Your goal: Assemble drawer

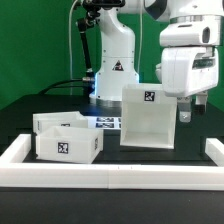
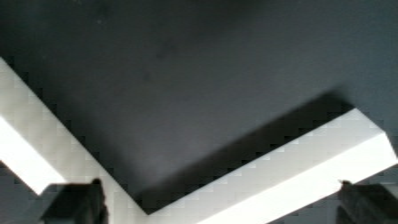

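The tall white case [image 1: 148, 118] of the drawer stands upright mid-table with a square tag on its front. Two shallow white trays sit close together at the exterior view's left, the front tray [image 1: 64, 146] showing its tag and the rear tray [image 1: 58, 121] just behind it. My gripper [image 1: 189, 108] hangs just to the right of the case, open and holding nothing. In the wrist view two white border walls [image 2: 294, 160] meet in a corner between my dark fingertips [image 2: 71, 200], with my gripper [image 2: 210, 190] spread wide over that corner.
A long low white border wall [image 1: 110, 176] runs along the front and up both sides. The marker board [image 1: 105, 122] lies flat behind the case. The arm's white base [image 1: 115, 62] stands at the back, with cables at the back left.
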`<state>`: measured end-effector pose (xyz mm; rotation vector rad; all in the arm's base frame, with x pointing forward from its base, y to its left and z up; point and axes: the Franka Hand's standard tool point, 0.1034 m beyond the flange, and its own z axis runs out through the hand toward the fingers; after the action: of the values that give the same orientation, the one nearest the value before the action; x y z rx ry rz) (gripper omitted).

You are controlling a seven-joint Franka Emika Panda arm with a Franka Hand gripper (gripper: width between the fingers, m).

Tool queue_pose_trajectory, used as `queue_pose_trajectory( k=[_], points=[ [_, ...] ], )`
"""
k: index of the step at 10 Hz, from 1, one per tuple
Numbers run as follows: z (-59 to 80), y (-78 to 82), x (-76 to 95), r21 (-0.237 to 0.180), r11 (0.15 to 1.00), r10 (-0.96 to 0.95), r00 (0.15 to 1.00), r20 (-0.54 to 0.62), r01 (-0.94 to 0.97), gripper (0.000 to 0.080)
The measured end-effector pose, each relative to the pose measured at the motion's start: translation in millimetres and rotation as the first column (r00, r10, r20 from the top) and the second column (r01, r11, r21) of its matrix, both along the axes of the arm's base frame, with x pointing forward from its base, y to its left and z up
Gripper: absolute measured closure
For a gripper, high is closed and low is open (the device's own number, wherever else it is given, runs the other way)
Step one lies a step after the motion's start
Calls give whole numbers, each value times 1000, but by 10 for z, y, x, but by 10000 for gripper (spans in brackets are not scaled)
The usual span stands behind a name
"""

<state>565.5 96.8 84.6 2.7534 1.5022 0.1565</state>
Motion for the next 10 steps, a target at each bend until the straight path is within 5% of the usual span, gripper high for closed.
queue_pose_trajectory(
  k=[6,10],
  points=[
    [-4,-8,0,0,1000,-1,1000,2,1,150],
    [249,-42,-51,6,946,-325,945,-25,325,150]
  ],
)
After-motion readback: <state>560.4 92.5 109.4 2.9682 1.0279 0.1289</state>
